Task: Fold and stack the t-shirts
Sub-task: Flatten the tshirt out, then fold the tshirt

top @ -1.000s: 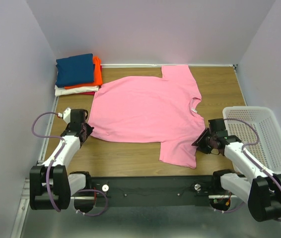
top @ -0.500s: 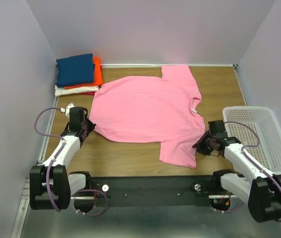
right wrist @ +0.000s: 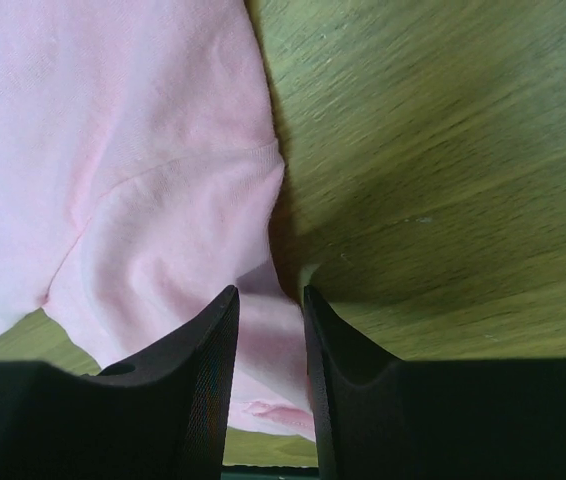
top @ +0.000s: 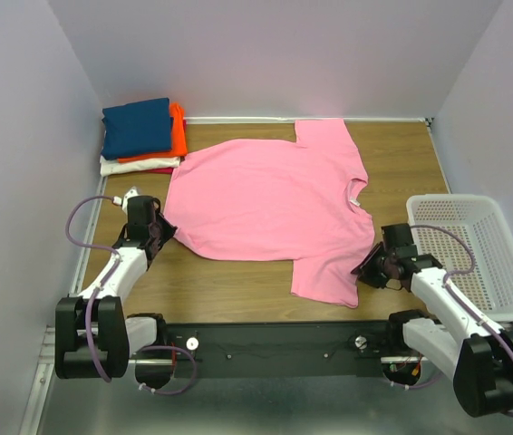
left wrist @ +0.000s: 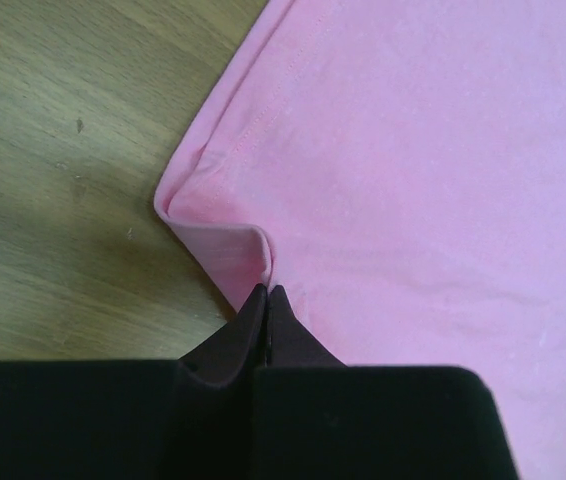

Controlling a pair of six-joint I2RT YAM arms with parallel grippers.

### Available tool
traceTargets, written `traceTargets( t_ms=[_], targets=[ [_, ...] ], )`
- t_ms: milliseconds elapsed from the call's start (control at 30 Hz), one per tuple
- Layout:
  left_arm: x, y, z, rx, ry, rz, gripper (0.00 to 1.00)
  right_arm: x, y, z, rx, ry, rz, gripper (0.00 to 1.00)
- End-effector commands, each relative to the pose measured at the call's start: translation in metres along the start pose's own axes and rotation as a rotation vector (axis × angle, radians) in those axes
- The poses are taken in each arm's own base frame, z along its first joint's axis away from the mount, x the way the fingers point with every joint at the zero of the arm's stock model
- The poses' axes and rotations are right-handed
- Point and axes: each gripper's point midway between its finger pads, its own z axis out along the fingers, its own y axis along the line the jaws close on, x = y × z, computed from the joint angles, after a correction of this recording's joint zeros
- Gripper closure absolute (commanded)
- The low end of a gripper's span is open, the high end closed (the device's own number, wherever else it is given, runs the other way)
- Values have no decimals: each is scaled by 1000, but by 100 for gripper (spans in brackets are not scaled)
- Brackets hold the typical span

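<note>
The large pink t-shirt (top: 270, 204) lies spread flat on the wooden table. My left gripper (top: 159, 232) is at its near left hem corner; in the left wrist view the gripper (left wrist: 266, 288) is shut on a small raised fold of the pink t-shirt (left wrist: 413, 180). My right gripper (top: 366, 267) is at the near sleeve; in the right wrist view the gripper (right wrist: 268, 290) has its jaws a little apart, with the pink t-shirt's sleeve (right wrist: 183, 230) between them. Folded navy (top: 136, 125), orange (top: 177, 134), white (top: 139, 166) and red shirts form a stack at the back left.
A white mesh basket (top: 479, 249) stands at the right edge, just beyond my right arm. The folded stack sits against the left wall. Bare wood (top: 229, 285) shows between the shirt and the near table edge.
My left gripper has moved slightly right with the hem corner. My right gripper has shifted a little nearer and lower along the sleeve edge. The shirt's near left corner has been drawn slightly up and to the right; the rest lies about the same.
</note>
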Motion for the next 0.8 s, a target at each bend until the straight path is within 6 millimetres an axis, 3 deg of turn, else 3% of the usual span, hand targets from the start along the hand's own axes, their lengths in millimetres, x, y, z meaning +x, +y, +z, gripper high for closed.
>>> traceTargets(
  t_ms=[0,133,267,300,433,767],
  targets=[
    [1,0,3,17,5,11,100,2,-12,7,61,10,-8,61],
    [0,1,3,17,2,15,100,-7,-5,8,54,-11,-4,65],
    [4,-1,2,35,21,12,100,-13,10,2,9,-10,-29,98],
    [5,-1,2,35,25,12,100,-13,15,-2,-15,-9,-41,100],
    [4,3,-2,23,21,4,100,-11,22,-24,-65,-20,-51,100],
    [1,7,-20,18,2,-53,100,-29,27,-89,-87,-151,-62,100]
  ],
)
